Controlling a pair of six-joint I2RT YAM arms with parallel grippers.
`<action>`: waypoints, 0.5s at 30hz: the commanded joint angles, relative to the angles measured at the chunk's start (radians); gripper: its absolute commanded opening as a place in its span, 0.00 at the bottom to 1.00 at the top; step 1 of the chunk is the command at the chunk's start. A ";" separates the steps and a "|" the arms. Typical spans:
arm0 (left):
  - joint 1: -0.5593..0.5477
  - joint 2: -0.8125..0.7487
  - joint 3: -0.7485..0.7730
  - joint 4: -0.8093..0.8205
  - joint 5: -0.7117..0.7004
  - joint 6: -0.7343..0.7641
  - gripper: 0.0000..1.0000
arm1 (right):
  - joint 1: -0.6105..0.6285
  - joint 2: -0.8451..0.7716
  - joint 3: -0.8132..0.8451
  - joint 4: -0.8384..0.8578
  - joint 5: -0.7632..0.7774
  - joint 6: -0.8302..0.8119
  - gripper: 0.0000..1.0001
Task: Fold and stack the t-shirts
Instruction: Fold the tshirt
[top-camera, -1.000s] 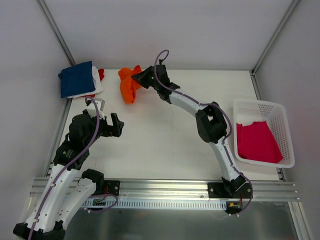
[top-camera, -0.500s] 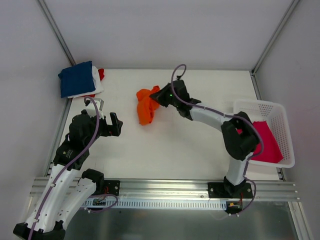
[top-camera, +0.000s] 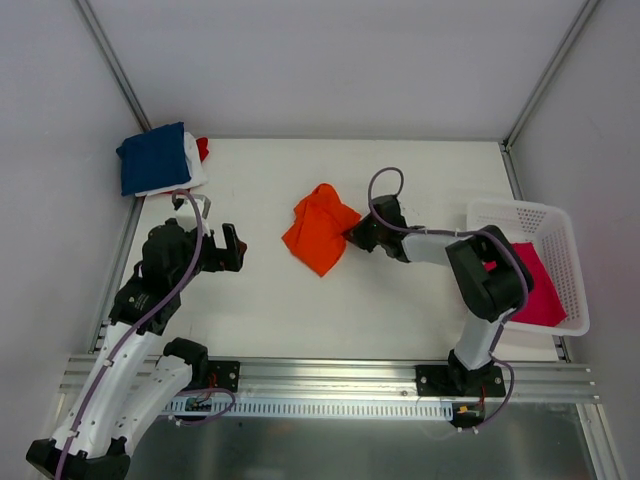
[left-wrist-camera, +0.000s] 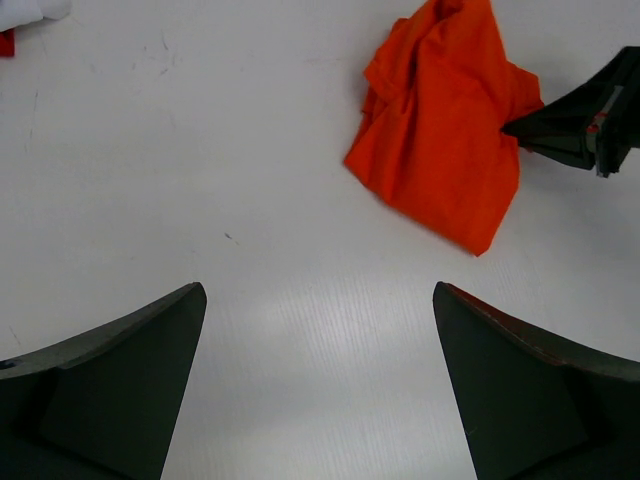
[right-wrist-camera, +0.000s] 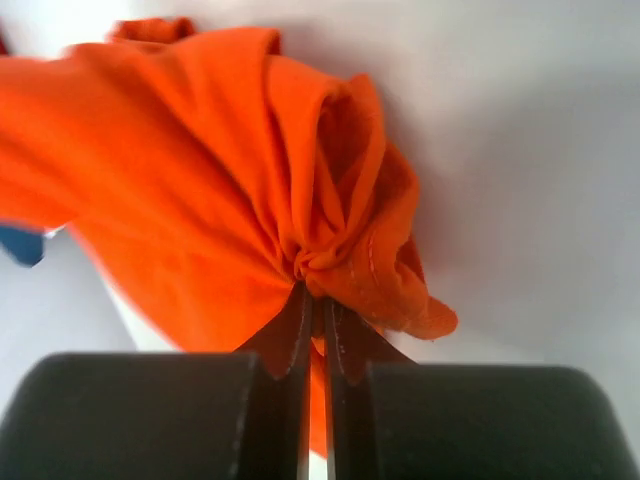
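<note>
A crumpled orange t-shirt (top-camera: 320, 230) lies in the middle of the table; it also shows in the left wrist view (left-wrist-camera: 440, 130) and the right wrist view (right-wrist-camera: 220, 180). My right gripper (top-camera: 352, 238) is shut on a bunched fold at its right edge (right-wrist-camera: 320, 290). My left gripper (top-camera: 236, 248) is open and empty over bare table at the left, apart from the shirt (left-wrist-camera: 318, 330). A folded navy t-shirt (top-camera: 153, 157) lies on a white one (top-camera: 195, 174) with a red one (top-camera: 203, 148) behind, at the far left corner. A magenta-pink t-shirt (top-camera: 535, 285) lies in the basket.
A white lattice basket (top-camera: 520, 215) stands at the right edge of the table. Grey walls with metal posts close in the table on three sides. The rail with the arm bases (top-camera: 330, 385) runs along the near edge.
My right gripper has pulled the orange t-shirt from the far middle towards the near right, into the centre of the table, and the shirt has spread out. The left arm has hardly moved.
</note>
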 joint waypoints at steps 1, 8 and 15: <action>0.010 -0.011 0.031 0.008 0.010 -0.005 0.99 | 0.076 0.079 0.213 -0.058 -0.061 -0.017 0.00; 0.009 0.007 0.029 0.006 0.007 -0.001 0.99 | 0.105 0.079 0.215 -0.155 0.062 0.019 0.00; 0.010 0.036 0.049 0.005 0.024 -0.016 0.99 | 0.101 0.048 0.094 -0.156 -0.001 -0.063 0.00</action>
